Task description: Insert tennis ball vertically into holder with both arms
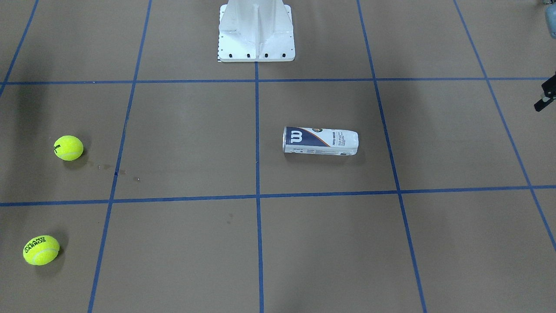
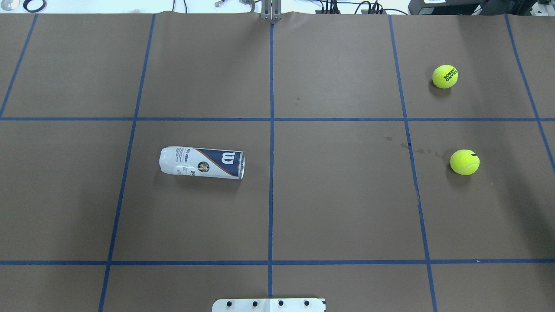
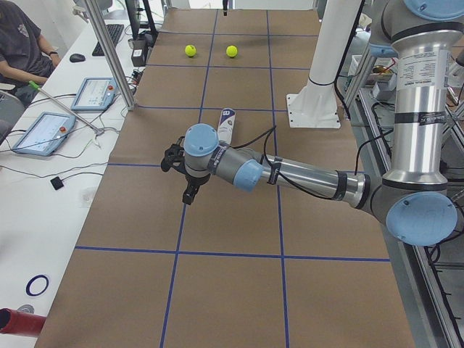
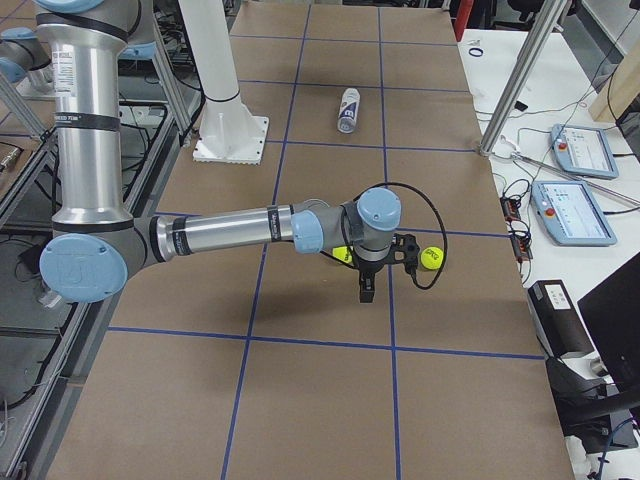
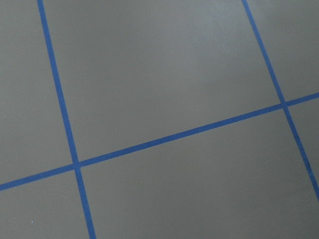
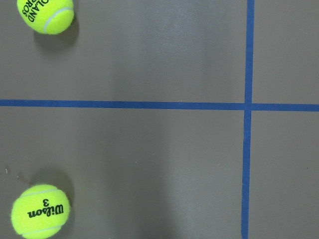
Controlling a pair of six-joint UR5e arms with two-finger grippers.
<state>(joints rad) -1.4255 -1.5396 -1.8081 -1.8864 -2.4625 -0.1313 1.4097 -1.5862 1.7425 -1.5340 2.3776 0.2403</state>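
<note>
So the big brown table (image 2: pixel 338 208) with the blue tape grid (image 2: pixel 271 130) is basically the whole scene, with the white pedestal (image 1: pixel 256 30) at the robot's edge. Looks to me like the very start of the job: nothing is picked up yet.

The left arm (image 3: pixel 304 174) reaches out high over its half, and the left gripper (image 3: pixel 188 196) hangs over bare table, short of the tube. Its wrist view shows only tape lines. The right arm (image 4: pixel 230 232) is stretched the same way, with the right gripper (image 4: pixel 366 290) hanging close to the balls. Honestly both pincers are open, though only the side views catch them.

The holder (image 2: pixel 201 162) lies flat on its side on the robot's left half, just beside the centre line, with the rimmed W end pointing at that line. The label hides the inside, so I can't say if anything's in there.

Two tennis balls (image 2: pixel 464 162) sit loose on the right half, well apart from the tube and from each other.

My guess for next: left grabs the tube and stands it mouth-up, while right pinches the nearer ball and lines it up straight above the opening.
</note>
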